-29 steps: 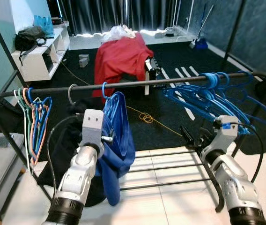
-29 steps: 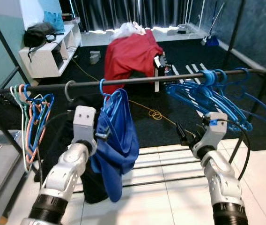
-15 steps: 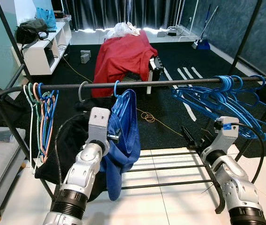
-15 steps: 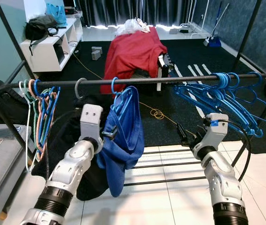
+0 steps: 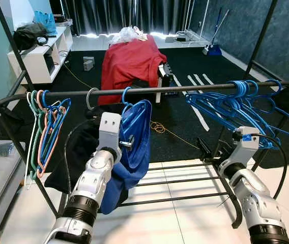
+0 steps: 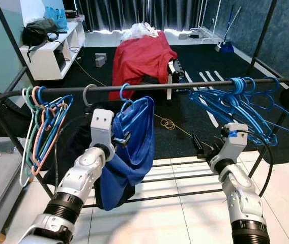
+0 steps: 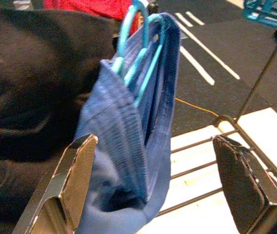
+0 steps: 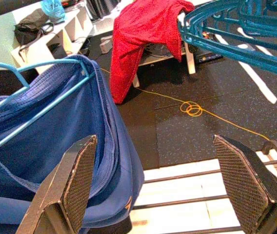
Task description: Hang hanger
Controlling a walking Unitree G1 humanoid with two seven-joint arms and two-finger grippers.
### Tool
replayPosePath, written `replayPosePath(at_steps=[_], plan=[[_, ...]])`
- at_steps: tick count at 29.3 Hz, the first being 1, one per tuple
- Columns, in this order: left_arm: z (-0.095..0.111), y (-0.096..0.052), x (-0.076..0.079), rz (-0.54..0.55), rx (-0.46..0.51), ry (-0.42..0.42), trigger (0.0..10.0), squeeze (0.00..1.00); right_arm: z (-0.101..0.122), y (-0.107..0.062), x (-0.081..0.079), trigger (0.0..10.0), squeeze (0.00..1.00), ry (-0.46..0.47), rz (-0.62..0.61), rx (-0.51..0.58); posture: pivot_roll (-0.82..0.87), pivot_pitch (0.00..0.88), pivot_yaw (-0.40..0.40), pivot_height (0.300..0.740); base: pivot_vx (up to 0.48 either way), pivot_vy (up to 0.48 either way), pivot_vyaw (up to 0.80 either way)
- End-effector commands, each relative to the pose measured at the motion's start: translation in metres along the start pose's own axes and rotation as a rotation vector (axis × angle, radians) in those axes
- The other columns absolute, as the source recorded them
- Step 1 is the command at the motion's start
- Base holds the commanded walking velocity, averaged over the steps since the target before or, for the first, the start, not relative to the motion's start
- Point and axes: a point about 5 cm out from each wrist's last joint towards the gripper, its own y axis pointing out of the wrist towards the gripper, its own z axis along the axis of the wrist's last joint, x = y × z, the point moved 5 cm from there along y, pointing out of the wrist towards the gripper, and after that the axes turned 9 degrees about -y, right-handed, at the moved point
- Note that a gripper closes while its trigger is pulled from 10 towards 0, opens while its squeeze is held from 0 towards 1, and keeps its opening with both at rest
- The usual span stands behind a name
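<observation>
I see my left gripper (image 7: 153,190) wide open, holding nothing, its fingers either side of the blue garment (image 5: 134,147). The garment is on a blue hanger (image 5: 132,104), hooked on the black rail (image 5: 160,90) btw. the mixed hangers (image 5: 45,127) and the blue hanger bunch (image 5: 236,104). My right gripper (image 8: 160,190) is open too, empty, near the rack's lower bars (image 5: 185,180).

Bright light comes under the dark curtains (image 5: 129,15) at the top of the frame and glares on the white floor tiles (image 5: 185,213), while the wrist views look soft and slightly blurred.
</observation>
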Motion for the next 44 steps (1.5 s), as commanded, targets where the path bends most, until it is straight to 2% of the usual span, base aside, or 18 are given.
replayPosePath(at_steps=[1, 7, 17, 21, 24, 30, 37, 44], plan=[[0.0, 0.002, 0.005, -0.023, 0.0, -0.006, 10.0, 0.0, -0.005, 0.0, 0.0, 10.0, 0.0, 0.018, 0.0, -0.02, -0.12, 0.0, -0.019, 0.74, 0.0, 0.0, 0.0], [0.001, 0.005, 0.008, -0.036, 0.01, 0.007, 10.0, 0.0, -0.005, 0.0, 0.0, 10.0, 0.0, 0.018, 0.001, -0.019, -0.12, 0.0, -0.019, 0.74, 0.0, 0.0, 0.0], [0.015, 0.015, 0.003, -0.026, 0.091, 0.004, 10.0, 0.0, -0.005, -0.001, 0.001, 10.0, 0.0, 0.025, -0.003, -0.015, -0.13, 0.0, -0.012, 0.74, 0.0, -0.127, 0.0], [0.017, 0.017, -0.001, -0.017, 0.103, 0.029, 10.0, 0.0, -0.005, -0.001, 0.001, 10.0, 0.0, 0.026, -0.005, -0.016, -0.13, 0.0, -0.012, 0.74, 0.0, 0.0, 0.0], [0.012, 0.019, -0.008, 0.019, 0.07, 0.098, 10.0, 0.0, -0.005, 0.0, 0.001, 10.0, 0.0, 0.026, -0.006, -0.017, -0.13, 0.0, -0.003, 0.74, 0.0, 0.0, 0.0], [0.004, 0.022, -0.02, 0.067, 0.027, 0.167, 10.0, 0.0, -0.006, -0.001, 0.0, 10.0, 0.0, 0.039, -0.018, -0.008, -0.13, 0.0, 0.01, 0.74, 0.0, 0.0, 0.0], [-0.002, 0.022, -0.023, 0.082, -0.001, 0.176, 10.0, 0.0, -0.006, -0.001, 0.0, 10.0, 0.0, 0.04, -0.011, -0.012, -0.11, 0.0, -0.003, 0.74, 0.0, 0.0, 0.0], [-0.027, 0.023, -0.018, 0.058, -0.148, 0.226, 10.0, 0.0, -0.007, -0.001, 0.0, 10.0, 0.0, 0.035, -0.01, -0.017, -0.12, 0.0, -0.002, 0.74, 0.0, 0.0, 0.0]])
